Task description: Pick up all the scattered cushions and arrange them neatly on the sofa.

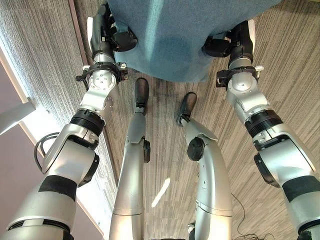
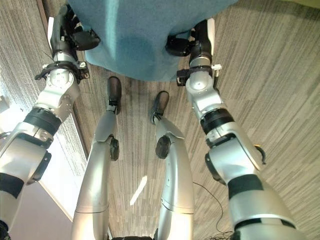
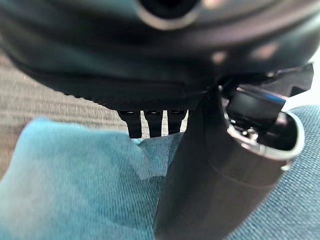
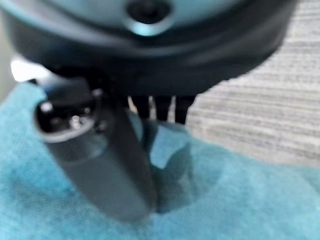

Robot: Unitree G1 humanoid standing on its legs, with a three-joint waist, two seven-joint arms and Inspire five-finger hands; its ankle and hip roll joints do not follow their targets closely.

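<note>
A teal cushion [image 1: 175, 40] hangs above the striped carpet, held between both hands at the top of the eye views. My left hand [image 1: 107, 35] grips its left edge, thumb [image 3: 210, 170] pressed on the fabric and fingers [image 3: 150, 122] curled behind it. My right hand [image 1: 235, 42] grips the right edge the same way, with its thumb [image 4: 110, 165] on top of the cloth and fingers [image 4: 160, 107] tucked under a fold. The cushion [image 2: 140, 35] covers the floor ahead of me.
Grey striped carpet [image 1: 290, 70] runs under and around me. A pale strip of floor with a white edge [image 1: 20, 112] lies along my left side.
</note>
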